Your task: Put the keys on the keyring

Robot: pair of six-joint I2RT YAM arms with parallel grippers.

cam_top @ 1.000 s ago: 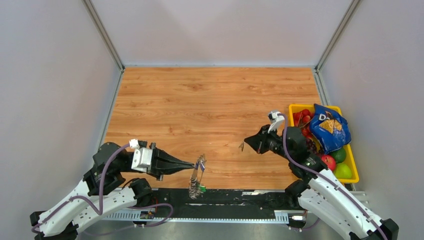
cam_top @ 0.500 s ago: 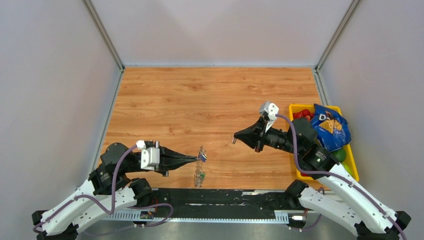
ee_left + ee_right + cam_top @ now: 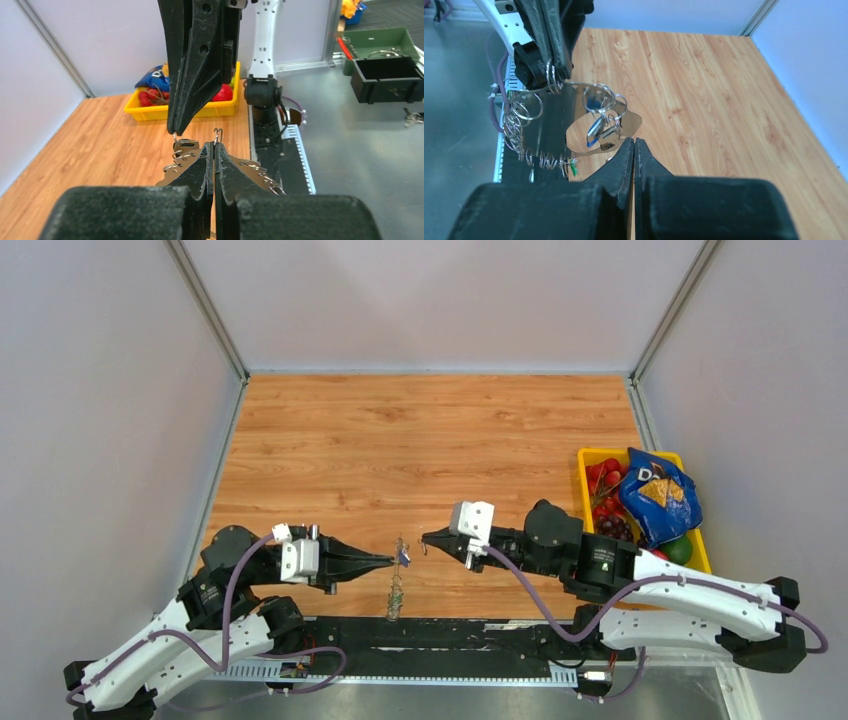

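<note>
My left gripper (image 3: 393, 561) is shut on the top of the keyring (image 3: 396, 590), a thin silver loop hanging edge-on near the table's front edge. In the left wrist view the left gripper (image 3: 215, 146) pinches the wire, and the keyring (image 3: 255, 167) spreads to both sides with small rings. My right gripper (image 3: 426, 538) is shut on a tiny silver key (image 3: 424, 547), just right of the loop. In the right wrist view the right gripper (image 3: 634, 141) sits close to the keyring (image 3: 524, 107), which carries a blue-headed key (image 3: 594, 129) and a green tag (image 3: 573, 168).
A yellow bin (image 3: 705, 580) at the right edge holds a blue chip bag (image 3: 655, 495) and fruit. A black rail (image 3: 450, 635) runs along the table's near edge under the keyring. Grey walls enclose the wooden table on three sides.
My right arm has swung left and stretched out, bringing its key from mid-right up to the keyring. My left gripper has barely moved.
</note>
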